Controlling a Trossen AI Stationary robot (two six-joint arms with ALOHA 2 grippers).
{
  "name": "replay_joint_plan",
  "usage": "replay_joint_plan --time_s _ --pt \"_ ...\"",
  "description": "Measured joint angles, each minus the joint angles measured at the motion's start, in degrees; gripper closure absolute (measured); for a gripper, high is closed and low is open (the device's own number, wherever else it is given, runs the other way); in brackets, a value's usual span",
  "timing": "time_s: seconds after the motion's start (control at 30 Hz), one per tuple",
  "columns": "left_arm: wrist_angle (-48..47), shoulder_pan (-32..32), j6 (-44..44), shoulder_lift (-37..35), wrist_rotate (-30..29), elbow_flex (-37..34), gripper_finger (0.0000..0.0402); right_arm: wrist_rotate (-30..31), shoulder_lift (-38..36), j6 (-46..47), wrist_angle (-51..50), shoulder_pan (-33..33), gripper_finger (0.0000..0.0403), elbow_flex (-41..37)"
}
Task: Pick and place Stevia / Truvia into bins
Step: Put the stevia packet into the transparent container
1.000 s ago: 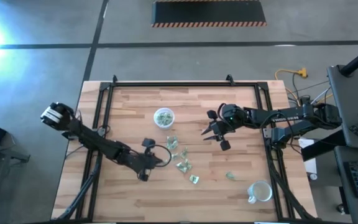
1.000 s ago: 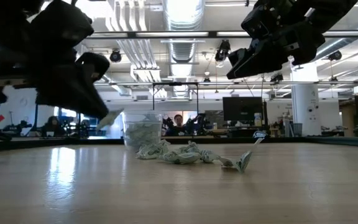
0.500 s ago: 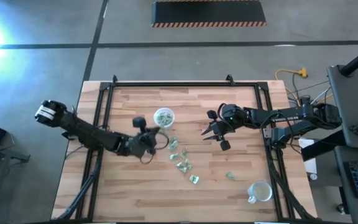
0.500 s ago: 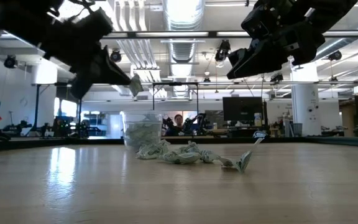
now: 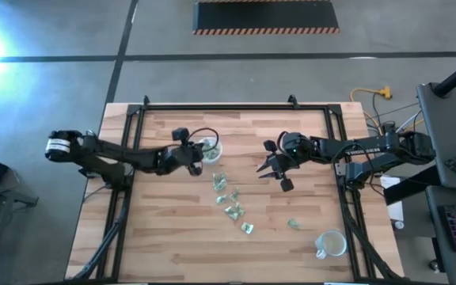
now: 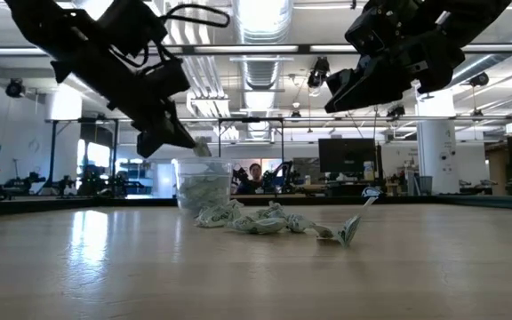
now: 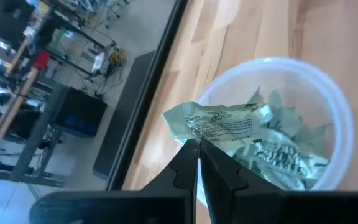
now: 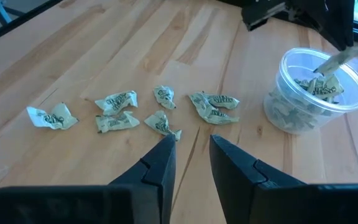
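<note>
Wooden table: left gripper holds sachet (crosswise) over bin.

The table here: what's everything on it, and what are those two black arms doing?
Wooden table: one, light wood.
Loose sachets: about six, pale green, table middle.
Filled cup: one, translucent, holding sachets, far middle.
Second cup: one, translucent, near right corner.
Held sachet: one, pale green, above the filled cup.
Left tool: black, shut on that sachet.
Right tool: black, fingers apart, raised right of the loose sachets.
</note>
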Motion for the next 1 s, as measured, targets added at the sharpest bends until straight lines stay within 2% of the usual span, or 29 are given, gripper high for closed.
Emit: replay_joint_plan --time_s 0.23,0.6,0.7,0.87,1.0 --pt "-4.0 1.7 -0.5 0.0 5.2 0.0 0.0401 0.0 0.0 0.0 0.0 0.0 0.0312 0.0" --pt "-4.8 1.7 -0.3 0.0 3.2 0.0 0.0396 0.0 0.0 0.0 0.0 0.0 0.0317 0.0" --pt "-5.4 1.7 -0.2 0.0 3.1 0.0 0.0372 0.0 0.0 0.2 0.0 0.0 0.0314 -0.1" --pt "-5.7 1.7 -0.3 -0.1 2.7 0.0 0.0311 0.0 0.0 0.2 -0.1 0.0 0.0312 -0.1" --pt "-5.6 1.7 -0.5 -1.1 0.1 0.0 0.0271 0.0 0.0 0.9 -0.4 0.0 0.0316 -0.1"
